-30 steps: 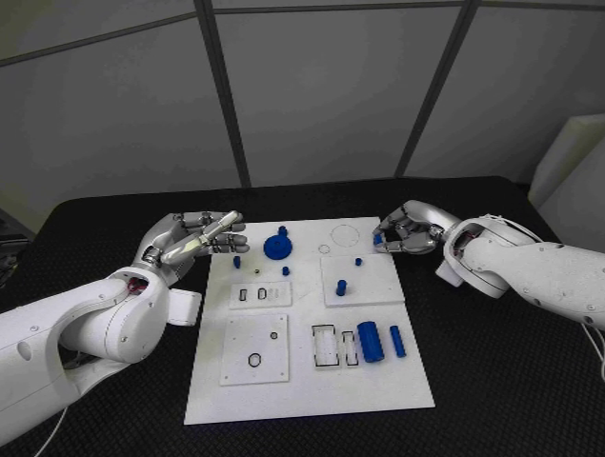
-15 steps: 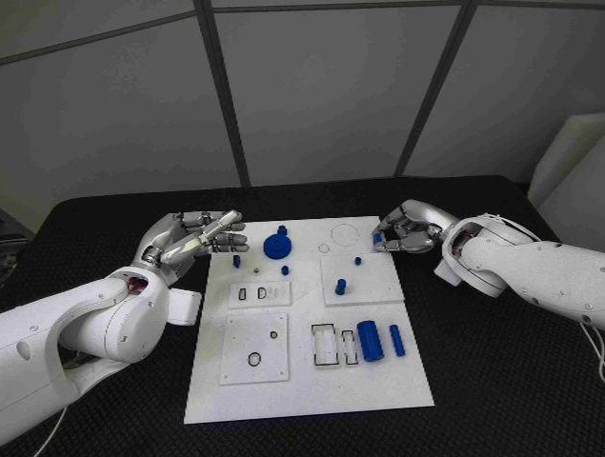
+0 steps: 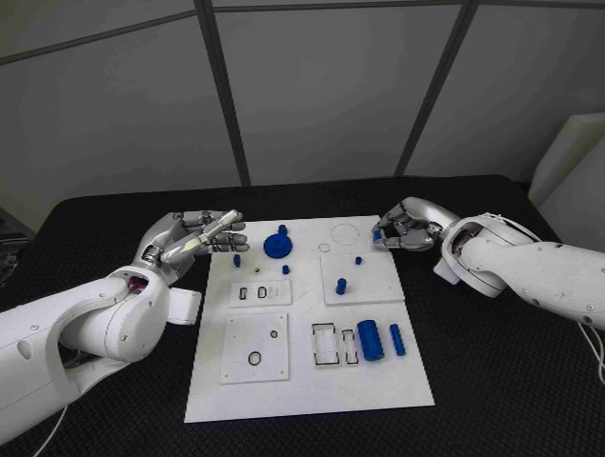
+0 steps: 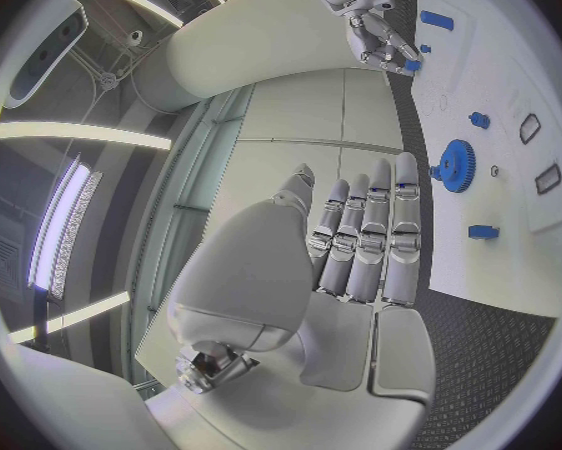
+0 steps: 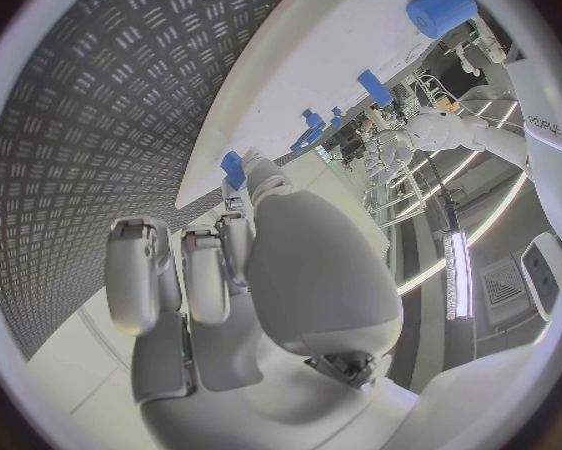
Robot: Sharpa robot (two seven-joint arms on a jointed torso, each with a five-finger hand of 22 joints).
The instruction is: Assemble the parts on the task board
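The flat white rectangular task board [image 3: 309, 328] was observed at the centre of the black counter [image 3: 522, 381]. Judged partly assembled: a blue toothed gear wheel [image 3: 277, 248] and several small blue pegs [image 3: 341, 285] stood in the board's 12 o'clock half, while two blue cylinders [image 3: 371, 341] lay loose toward 4 o'clock, apparently still to be fitted. The left hand [image 3: 192, 240] was held at the board's 10 o'clock corner, fingers extended together, nothing gripped. The right hand [image 3: 407, 231] was curled at 1 o'clock, a small blue part [image 5: 232, 168] pinched at its fingertips.
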